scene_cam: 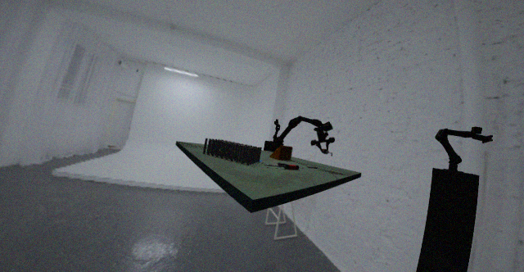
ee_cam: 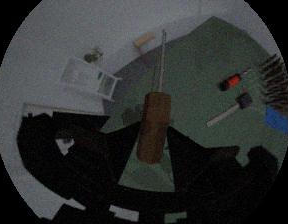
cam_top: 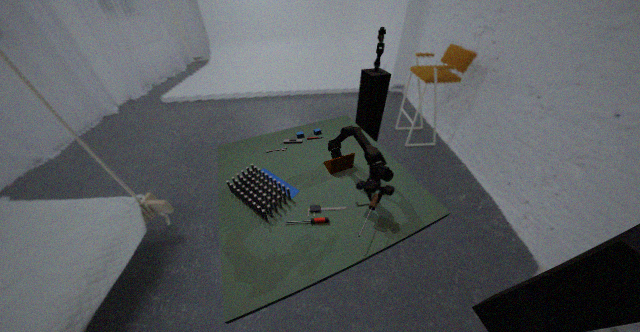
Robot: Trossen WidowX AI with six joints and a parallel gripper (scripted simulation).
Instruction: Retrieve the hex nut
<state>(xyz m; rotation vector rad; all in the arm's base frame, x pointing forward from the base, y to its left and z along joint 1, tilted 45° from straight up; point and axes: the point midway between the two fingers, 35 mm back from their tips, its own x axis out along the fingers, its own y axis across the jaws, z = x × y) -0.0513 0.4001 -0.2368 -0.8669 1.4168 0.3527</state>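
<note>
My gripper point(cam_top: 374, 198) point(ee_cam: 153, 127) is shut on the brown handle point(ee_cam: 156, 112) of a tool. Its thin metal shaft point(cam_top: 365, 224) point(ee_cam: 163, 65) points away from the fingers. The gripper is above the table's right part, well away from the spacers. The metal spacers point(cam_top: 257, 192) point(scene_cam: 231, 151) point(ee_cam: 276, 82) stand in dense rows at the left of the table in the top view. The blue taped strip point(cam_top: 280, 182) point(ee_cam: 278, 120) lies along one side of them. The hex nut cannot be made out, and the tool's tip is too small to judge.
A red and black screwdriver point(cam_top: 320, 220) point(scene_cam: 291, 166) point(ee_cam: 232, 81) and a dark-headed tool point(cam_top: 315, 208) point(ee_cam: 243, 101) with a pale shaft lie between gripper and spacers. An orange block point(cam_top: 340, 163) point(scene_cam: 282, 153) stands near the arm's base. Blue blocks point(cam_top: 300, 135) and small tools lie farther back.
</note>
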